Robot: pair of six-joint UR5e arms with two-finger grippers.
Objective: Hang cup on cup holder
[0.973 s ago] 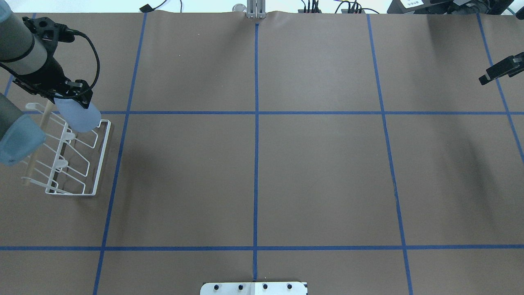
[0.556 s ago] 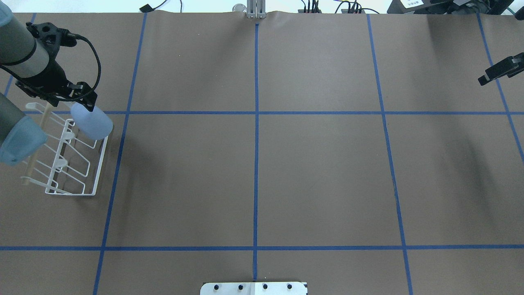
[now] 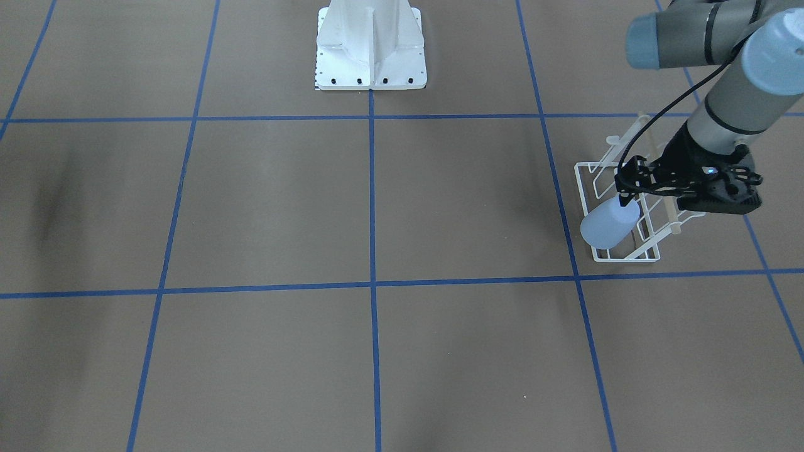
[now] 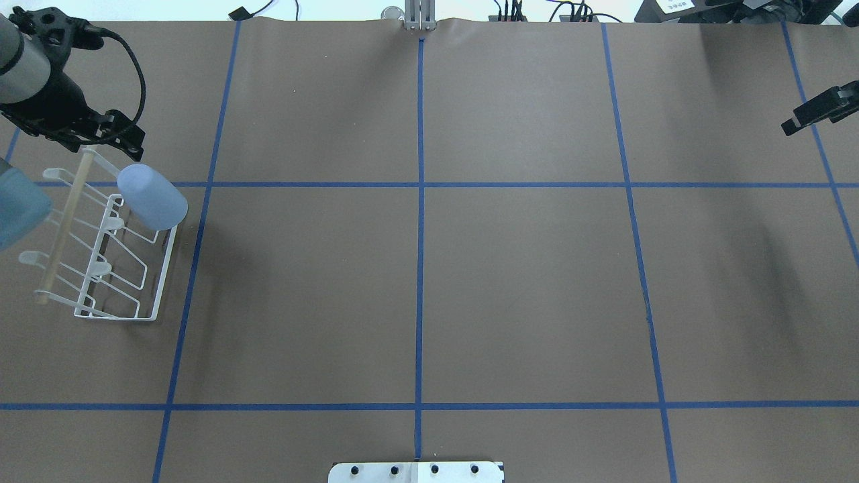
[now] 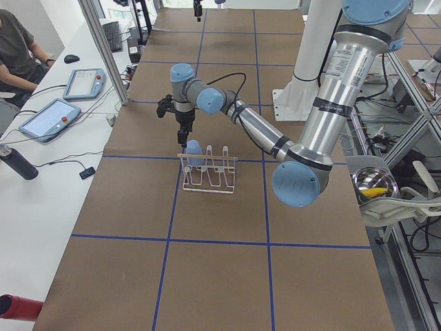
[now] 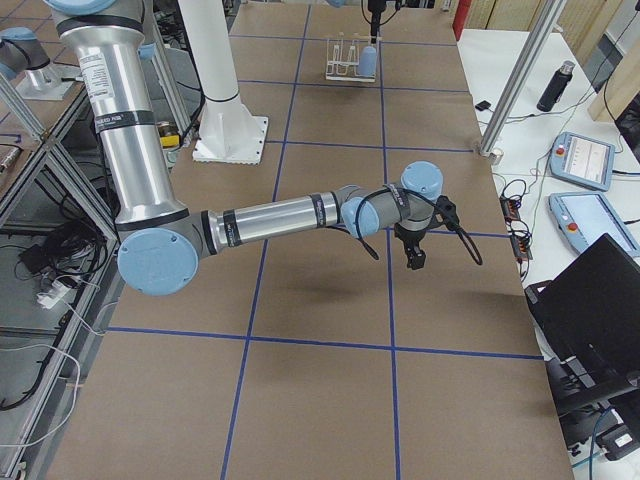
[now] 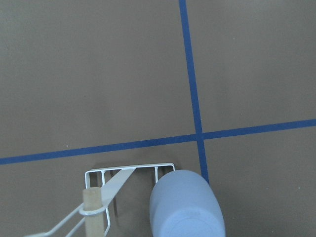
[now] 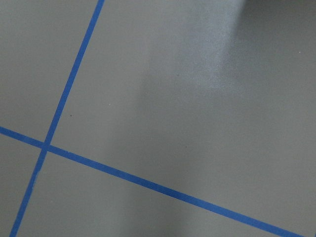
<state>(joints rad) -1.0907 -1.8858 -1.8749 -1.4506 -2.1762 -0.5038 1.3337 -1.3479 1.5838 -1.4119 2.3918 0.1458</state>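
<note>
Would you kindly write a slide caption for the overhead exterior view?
Pale blue plastic tumbler tilted on the far end of the white wire rack, left gripper clear of it.

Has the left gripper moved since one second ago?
Yes. The left gripper drew back from the cup, farther beyond the horizontal blue tape line.

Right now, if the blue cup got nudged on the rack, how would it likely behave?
The cup looks like plain plastic, so it is probably light and easily shifted. It sits tilted at one end of the cup holder, so a bump might lift it off. Round-sided, it would likely rock or turn on its prong.
</note>
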